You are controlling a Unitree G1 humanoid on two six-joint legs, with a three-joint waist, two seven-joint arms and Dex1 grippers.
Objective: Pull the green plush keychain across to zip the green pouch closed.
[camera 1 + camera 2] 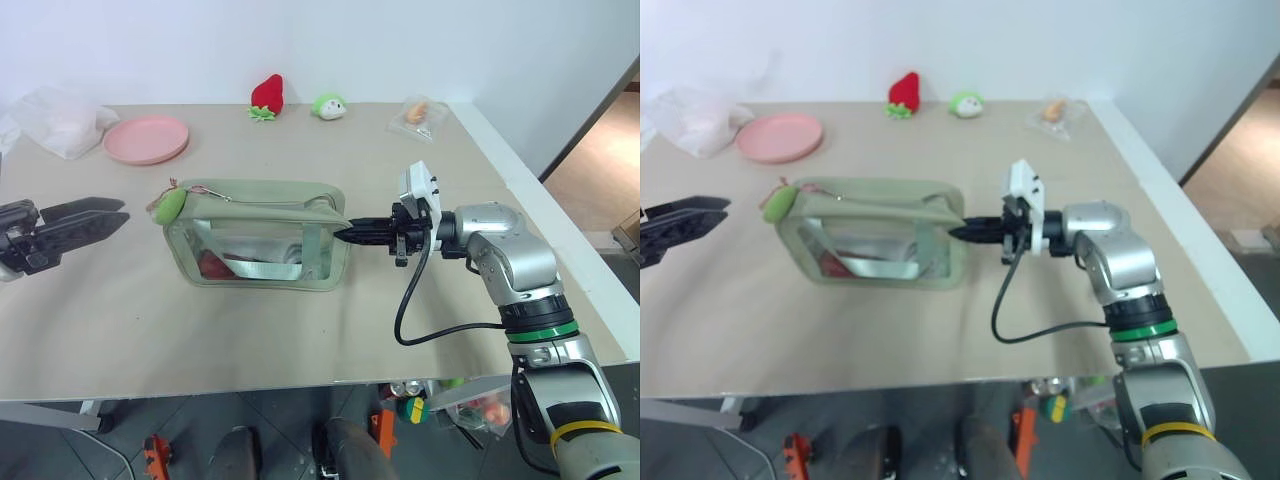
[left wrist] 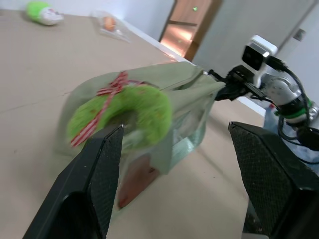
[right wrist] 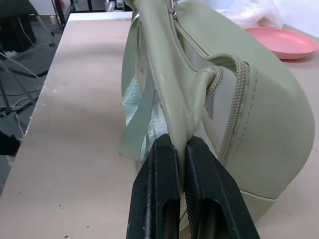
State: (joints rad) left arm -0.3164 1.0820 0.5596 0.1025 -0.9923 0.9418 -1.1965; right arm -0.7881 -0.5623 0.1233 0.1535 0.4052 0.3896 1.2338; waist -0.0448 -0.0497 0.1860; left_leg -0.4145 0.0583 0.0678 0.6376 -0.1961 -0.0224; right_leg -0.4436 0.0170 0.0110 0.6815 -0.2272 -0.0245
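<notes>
Your right gripper (image 1: pixel 345 233) pinches the pouch (image 1: pixel 255 235) by its end seam, likely anchoring it for the zip pull. The pouch runs lengthwise away from those fingers toward your left gripper (image 1: pixel 118 212), spread wide, keychain (image 1: pixel 168 205) just ahead of it at the far end.

pouch (image 1: pixel 260 235) mid-table | keychain (image 1: pixel 168 205) at its left end | plate (image 1: pixel 146 139) behind-left
</notes>
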